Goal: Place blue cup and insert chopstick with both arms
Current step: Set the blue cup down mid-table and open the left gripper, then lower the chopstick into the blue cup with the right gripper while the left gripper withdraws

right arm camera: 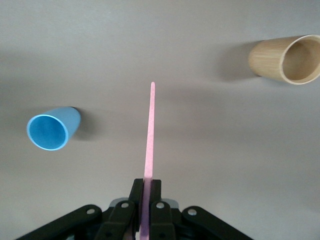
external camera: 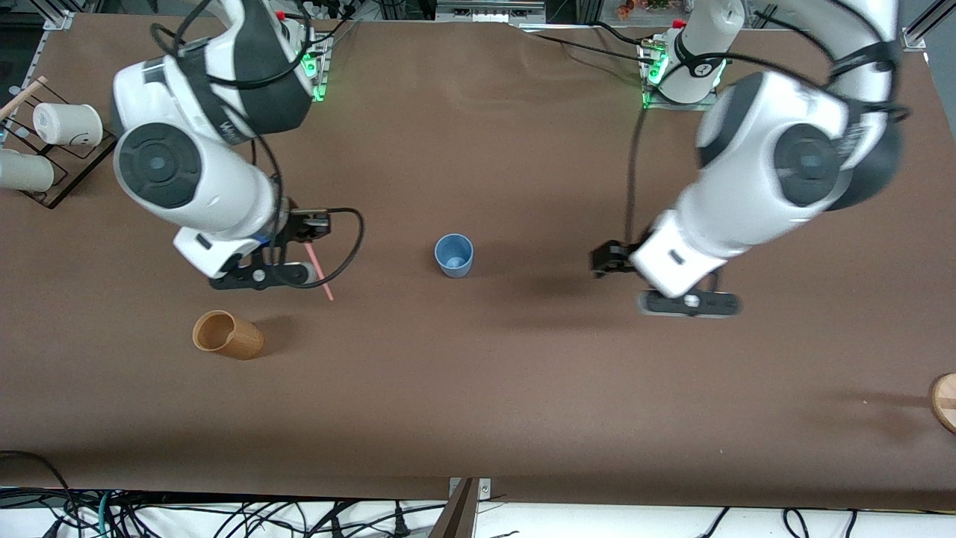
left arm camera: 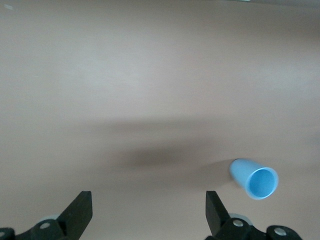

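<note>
Chopstick [right arm camera: 149, 135] between right fingers [right arm camera: 136, 192]

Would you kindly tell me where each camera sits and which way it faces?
Front view: high across the table, facing both arms' bases.
Left wrist view: on the left arm, looking down past the open left gripper at the blue cup.
Right wrist view: looking down along the chopstick in the right gripper.
All three share the blue cup.

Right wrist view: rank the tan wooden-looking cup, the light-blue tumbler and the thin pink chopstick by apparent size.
1. Thin pink chopstick, longest by far.
2. Tan wooden-looking cup.
3. Light-blue tumbler.
The chopstick, held by the right claw, sits nearer the camera, so its lead is uncertain.
</note>
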Tool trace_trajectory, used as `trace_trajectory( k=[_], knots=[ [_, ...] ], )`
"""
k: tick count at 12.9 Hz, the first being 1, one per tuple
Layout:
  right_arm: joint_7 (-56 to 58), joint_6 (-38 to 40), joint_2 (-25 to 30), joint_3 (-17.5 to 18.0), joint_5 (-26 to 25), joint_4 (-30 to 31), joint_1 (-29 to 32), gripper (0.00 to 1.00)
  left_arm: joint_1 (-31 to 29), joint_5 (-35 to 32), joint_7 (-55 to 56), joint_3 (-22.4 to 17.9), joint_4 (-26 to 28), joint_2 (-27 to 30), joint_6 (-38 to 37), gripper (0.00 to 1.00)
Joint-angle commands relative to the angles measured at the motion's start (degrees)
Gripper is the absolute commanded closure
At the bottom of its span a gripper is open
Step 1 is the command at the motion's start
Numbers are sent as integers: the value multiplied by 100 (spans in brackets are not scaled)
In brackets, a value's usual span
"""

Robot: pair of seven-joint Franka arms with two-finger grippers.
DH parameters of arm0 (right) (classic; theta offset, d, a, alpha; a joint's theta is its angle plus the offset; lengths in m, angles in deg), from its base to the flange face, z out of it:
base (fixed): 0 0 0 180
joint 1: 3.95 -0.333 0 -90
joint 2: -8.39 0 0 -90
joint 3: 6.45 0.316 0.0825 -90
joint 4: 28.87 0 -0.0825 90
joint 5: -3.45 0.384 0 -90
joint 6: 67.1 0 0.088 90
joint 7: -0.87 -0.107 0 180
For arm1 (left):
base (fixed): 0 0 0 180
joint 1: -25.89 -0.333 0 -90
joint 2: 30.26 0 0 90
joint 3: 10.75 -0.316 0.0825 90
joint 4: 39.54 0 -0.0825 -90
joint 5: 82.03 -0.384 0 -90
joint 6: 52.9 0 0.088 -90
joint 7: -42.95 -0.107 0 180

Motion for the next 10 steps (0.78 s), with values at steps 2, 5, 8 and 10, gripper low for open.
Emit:
trace_trajectory(
  k=[2,5,8,10],
  knots=[
    [-898,-322,-159,264,284,-98,-134,100,-616,-525,-861,70,275,687,-610,0],
    [-1574,-717,-291,317,338,-89,-537,100,-1214,-464,-870,62,371,1294,-884,0],
    [-2435,-823,-389,326,529,-54,-977,100,-1462,-568,-879,70,793,1682,-1385,0],
    [-2675,-762,-345,326,820,24,-1083,100,-1391,-989,-879,149,855,1779,-1648,0]
  ],
)
